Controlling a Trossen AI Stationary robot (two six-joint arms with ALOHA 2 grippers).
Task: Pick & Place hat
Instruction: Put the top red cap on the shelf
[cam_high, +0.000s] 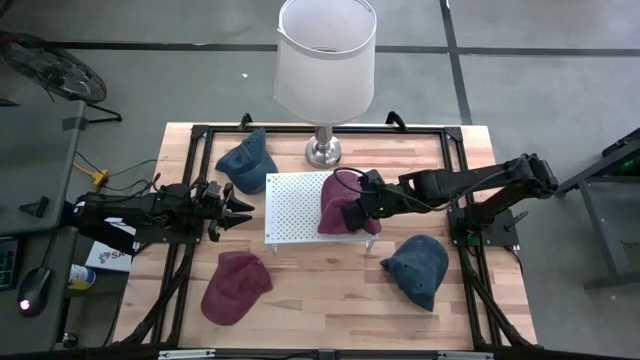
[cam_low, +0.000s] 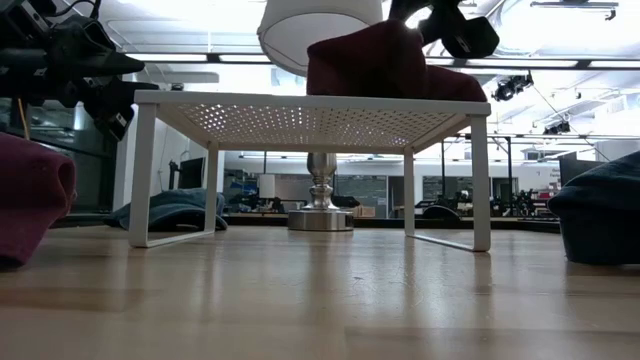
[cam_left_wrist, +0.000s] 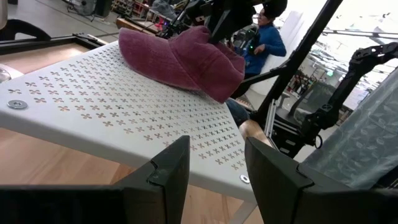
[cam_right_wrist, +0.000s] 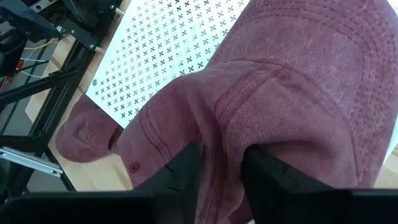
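High view: a white perforated rack (cam_high: 295, 205) stands mid-table in front of a lamp (cam_high: 324, 60). A maroon hat (cam_high: 338, 205) lies on the rack's right part, its edge reaching the rack's right side. The right gripper (cam_high: 358, 212) is at this hat, over its right portion. In the right wrist view the two dark fingers (cam_right_wrist: 186, 174) straddle a fold of the maroon fabric; the jaws stand part open, and whether they grip the fabric cannot be told. The left gripper (cam_high: 238, 211) waits just left of the rack, pointing toward it; its wrist view shows the fingers (cam_left_wrist: 168, 171) parted with nothing between them. A second maroon hat (cam_high: 235, 285) lies on the wooden table (cam_high: 320, 300) in front of the rack on the left. A blue hat (cam_high: 247, 160) lies behind the rack on the left, beside the lamp base. Another blue hat (cam_high: 418, 268) lies at front right, well apart from the rack. A person in a blue top (cam_left_wrist: 266, 38) sits in the room beyond the table, seen in the left wrist view.
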